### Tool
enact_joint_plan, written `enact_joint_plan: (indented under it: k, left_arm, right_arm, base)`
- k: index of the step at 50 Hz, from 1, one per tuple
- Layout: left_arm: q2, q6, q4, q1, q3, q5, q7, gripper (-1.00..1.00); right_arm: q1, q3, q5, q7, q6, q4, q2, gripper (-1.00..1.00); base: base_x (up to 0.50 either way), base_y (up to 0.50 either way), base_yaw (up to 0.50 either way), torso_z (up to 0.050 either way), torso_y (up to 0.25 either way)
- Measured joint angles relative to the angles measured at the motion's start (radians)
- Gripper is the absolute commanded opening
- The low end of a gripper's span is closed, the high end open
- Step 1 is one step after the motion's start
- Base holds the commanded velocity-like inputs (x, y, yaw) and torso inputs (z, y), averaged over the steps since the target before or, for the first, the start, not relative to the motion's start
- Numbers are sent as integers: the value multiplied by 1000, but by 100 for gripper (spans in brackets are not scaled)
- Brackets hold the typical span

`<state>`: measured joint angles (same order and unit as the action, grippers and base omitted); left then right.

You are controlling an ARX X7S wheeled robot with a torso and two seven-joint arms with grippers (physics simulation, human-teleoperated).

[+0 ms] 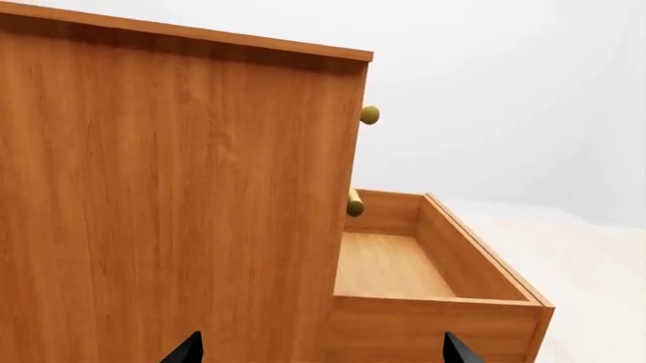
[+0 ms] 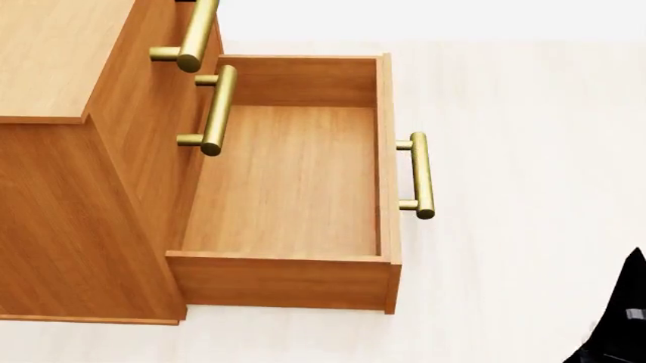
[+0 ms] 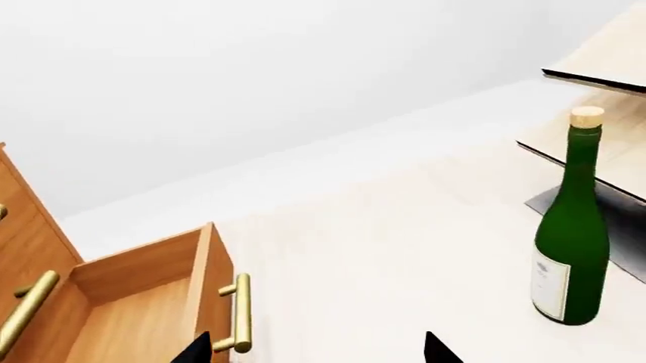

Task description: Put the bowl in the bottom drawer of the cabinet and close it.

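Note:
The bowl is out of view in every frame. The orange-brown cabinet [image 2: 71,189] stands at the left of the head view. Its bottom drawer [image 2: 287,189] is pulled out fully and holds nothing; the brass bar handle [image 2: 420,175] is on its front. My left gripper [image 1: 323,352] is open beside the cabinet's side panel [image 1: 172,204], near the drawer's [image 1: 404,265] corner, with nothing between its fingertips [image 1: 187,349]. My right gripper [image 3: 318,352] is open and empty over the floor, well away from the drawer handle [image 3: 240,314].
Two upper drawer fronts with brass handles [image 2: 214,110] stay shut above the open drawer. A green corked bottle [image 3: 571,242] stands on the pale floor next to a light-wood rack [image 3: 606,144]. A dark part of my right arm [image 2: 621,318] shows at the head view's lower right.

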<state>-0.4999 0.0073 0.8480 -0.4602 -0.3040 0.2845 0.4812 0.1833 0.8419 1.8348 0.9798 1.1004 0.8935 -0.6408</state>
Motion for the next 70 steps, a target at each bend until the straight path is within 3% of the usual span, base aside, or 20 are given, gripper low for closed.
enact_joint_plan:
  k: [13,26,47,70]
  left_arm:
    - [-2,0,0,3,-7,-2,4,100]
    - [-4,4,-9,9,-11,1,5,100]
    - [-10,1,-4,9,-17,3,14,100]
    - [-13,11,-21,15,-25,5,16,100]
  right_arm:
    - [-163,271,-121,-216,61,18,126,100]
    - [-230,363,-254,-361,95,2,215,100]
    - [-271,331,-521,-525,81,-55,313,100]
    - [-236,206,-685,-541,67,-173,343,100]
  base:
    - [0,0,0,0,0]
    - [0,0,0,0,0]
    - [0,0,0,0,0]
    - [0,0,0,0,0]
